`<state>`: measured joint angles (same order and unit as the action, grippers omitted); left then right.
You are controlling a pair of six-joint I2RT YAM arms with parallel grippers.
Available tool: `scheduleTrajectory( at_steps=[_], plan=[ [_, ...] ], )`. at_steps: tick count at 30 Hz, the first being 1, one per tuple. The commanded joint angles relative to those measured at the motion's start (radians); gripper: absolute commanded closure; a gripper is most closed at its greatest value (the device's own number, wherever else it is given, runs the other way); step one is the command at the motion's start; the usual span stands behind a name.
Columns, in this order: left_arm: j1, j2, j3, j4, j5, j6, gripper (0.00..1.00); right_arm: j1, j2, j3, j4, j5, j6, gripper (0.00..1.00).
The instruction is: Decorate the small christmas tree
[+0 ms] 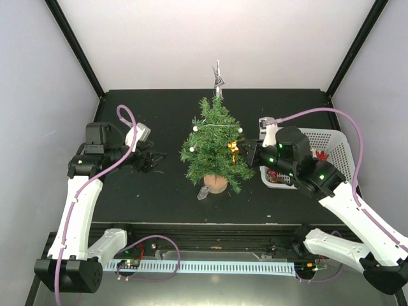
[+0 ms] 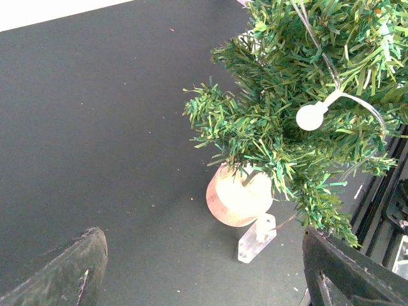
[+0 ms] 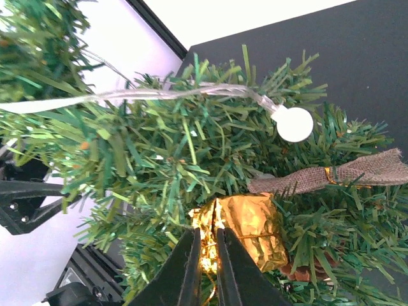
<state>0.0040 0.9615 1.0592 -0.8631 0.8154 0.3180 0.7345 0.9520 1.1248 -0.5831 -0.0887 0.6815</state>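
The small christmas tree (image 1: pixel 215 143) stands mid-table on a round tan wooden base (image 1: pixel 215 183), with a silver topper, a string of white bulbs (image 2: pixel 310 116) and a clear battery box (image 2: pixel 256 238) by the base. My right gripper (image 1: pixel 245 153) is pressed into the tree's right side, shut on a gold foil gift ornament (image 3: pixel 250 229), which sits among the branches (image 3: pixel 166 153) below a burlap bow (image 3: pixel 344 175). My left gripper (image 1: pixel 153 160) is open and empty, left of the tree; the left wrist view shows its fingertips (image 2: pixel 70 271) wide apart.
A white basket (image 1: pixel 331 150) holding red and other ornaments stands at the right, behind my right arm. Black frame posts rise at the table's back corners. The table's front rail carries a cable tray.
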Motion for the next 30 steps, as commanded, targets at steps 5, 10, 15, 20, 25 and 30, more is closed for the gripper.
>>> scheduleTrajectory(
  at_steps=[5,10,15,20,25,30],
  plan=[
    [-0.005,-0.008,0.008,0.013,0.007,0.003,0.16,0.004,0.040,-0.026,0.043,-0.045,0.009,0.91],
    [-0.006,-0.007,0.008,0.016,0.007,0.003,0.16,0.004,0.011,0.003,0.005,0.012,-0.002,0.91],
    [-0.005,-0.003,0.010,0.019,0.008,0.000,0.16,0.003,-0.024,0.067,-0.079,0.121,-0.038,0.80],
    [-0.005,-0.001,0.012,0.021,0.007,0.000,0.16,-0.003,-0.034,0.088,-0.122,0.179,-0.054,0.69],
    [-0.005,-0.004,0.012,0.019,-0.007,0.001,0.16,-0.065,0.012,0.064,-0.247,0.312,-0.004,0.57],
    [-0.006,0.011,0.022,0.013,-0.017,0.002,0.16,-0.264,0.066,-0.038,-0.271,0.244,0.021,0.52]
  ],
)
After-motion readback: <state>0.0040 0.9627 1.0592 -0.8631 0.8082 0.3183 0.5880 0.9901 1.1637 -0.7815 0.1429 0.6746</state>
